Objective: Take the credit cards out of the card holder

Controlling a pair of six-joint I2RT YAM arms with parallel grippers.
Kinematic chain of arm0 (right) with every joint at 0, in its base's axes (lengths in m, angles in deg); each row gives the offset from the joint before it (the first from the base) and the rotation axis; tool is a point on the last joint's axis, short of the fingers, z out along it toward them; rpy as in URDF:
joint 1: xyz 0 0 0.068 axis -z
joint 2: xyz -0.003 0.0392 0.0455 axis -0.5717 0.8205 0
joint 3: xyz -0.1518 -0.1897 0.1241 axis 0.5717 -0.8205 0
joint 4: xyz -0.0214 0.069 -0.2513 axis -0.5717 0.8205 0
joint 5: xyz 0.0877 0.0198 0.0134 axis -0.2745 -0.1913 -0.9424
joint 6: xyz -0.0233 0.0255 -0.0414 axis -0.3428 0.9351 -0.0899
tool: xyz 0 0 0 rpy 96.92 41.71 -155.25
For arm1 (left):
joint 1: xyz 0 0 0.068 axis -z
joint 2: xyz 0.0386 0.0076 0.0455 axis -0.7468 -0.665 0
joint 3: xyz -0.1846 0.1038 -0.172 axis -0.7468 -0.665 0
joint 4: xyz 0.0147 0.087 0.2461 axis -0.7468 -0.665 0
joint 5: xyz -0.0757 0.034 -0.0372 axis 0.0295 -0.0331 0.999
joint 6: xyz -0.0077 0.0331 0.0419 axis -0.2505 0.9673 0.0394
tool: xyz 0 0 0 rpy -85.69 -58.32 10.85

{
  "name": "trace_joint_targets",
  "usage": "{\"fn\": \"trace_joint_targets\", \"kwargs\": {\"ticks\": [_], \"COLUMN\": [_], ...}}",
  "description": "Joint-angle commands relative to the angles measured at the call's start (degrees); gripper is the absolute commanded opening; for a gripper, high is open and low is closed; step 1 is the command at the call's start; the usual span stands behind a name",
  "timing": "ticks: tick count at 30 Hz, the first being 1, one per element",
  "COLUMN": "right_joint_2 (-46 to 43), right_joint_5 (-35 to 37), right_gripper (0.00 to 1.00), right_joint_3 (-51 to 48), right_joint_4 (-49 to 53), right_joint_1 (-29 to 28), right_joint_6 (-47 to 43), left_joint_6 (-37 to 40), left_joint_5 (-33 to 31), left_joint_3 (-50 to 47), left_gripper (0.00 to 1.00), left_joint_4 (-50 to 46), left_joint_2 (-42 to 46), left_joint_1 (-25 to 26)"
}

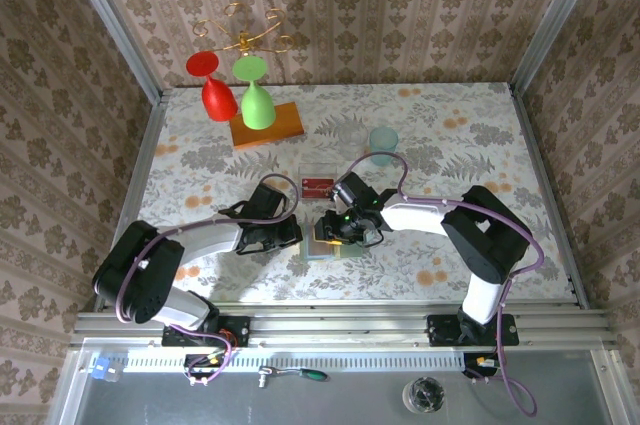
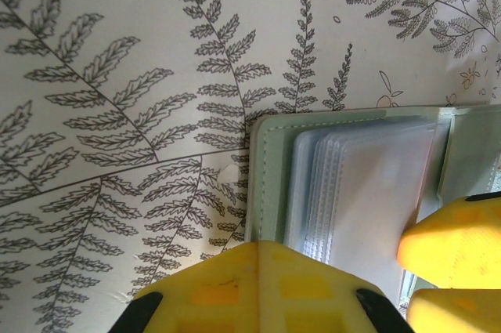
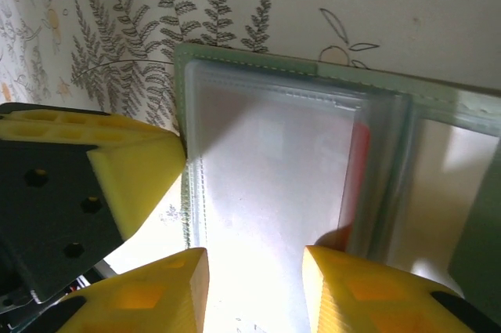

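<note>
The sage-green card holder (image 1: 322, 248) lies open on the table between my two grippers. Its clear sleeves (image 2: 368, 184) are fanned out over the green cover (image 2: 270, 161). My left gripper (image 2: 274, 248) is shut, its tip resting on the holder's left edge (image 3: 258, 63). My right gripper (image 3: 254, 266) is open, its two fingers straddling the top clear sleeve. A red credit card's edge (image 3: 358, 161) shows inside a sleeve by the right finger. Another red credit card (image 1: 318, 185) lies on the table behind the holder.
A pale teal cup (image 1: 383, 145) stands behind the right arm. An orange board (image 1: 266, 126) sits at the back left, under a red glass (image 1: 214, 90) and a green glass (image 1: 256, 95) hanging from a gold rack. Patterned walls close in the table.
</note>
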Motion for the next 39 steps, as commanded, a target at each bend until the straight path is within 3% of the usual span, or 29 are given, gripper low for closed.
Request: {"fn": "trace_joint_targets", "kwargs": {"ticks": [1,14,27,39], "right_joint_2": [-1.1,-2.8,-3.0,-6.2], "right_joint_5": [4.0,7.3,7.2,4.2], "right_gripper": [0.38,0.38,0.35,0.30], "right_joint_3": [0.6,0.8,-0.2,-0.4], "right_joint_4": [4.7,8.7,7.3,3.0], "right_joint_1": [-0.5,-0.4,-0.3,-0.3], "right_joint_6": [-1.1,-2.8,-2.3,0.1], "left_joint_6": [-0.4,-0.1,-0.4,-2.4], "left_joint_5": [-0.9,-1.0,-0.6,1.8], "left_joint_3": [0.1,1.0,2.7,-0.1], "left_gripper": [0.08,0.08,0.11,0.08], "left_joint_4": [-2.3,-3.1,-4.9,0.2], "left_joint_2": [-0.8,-0.8,5.6,1.9], "left_joint_1": [0.3,0.3,0.2,1.2]}}
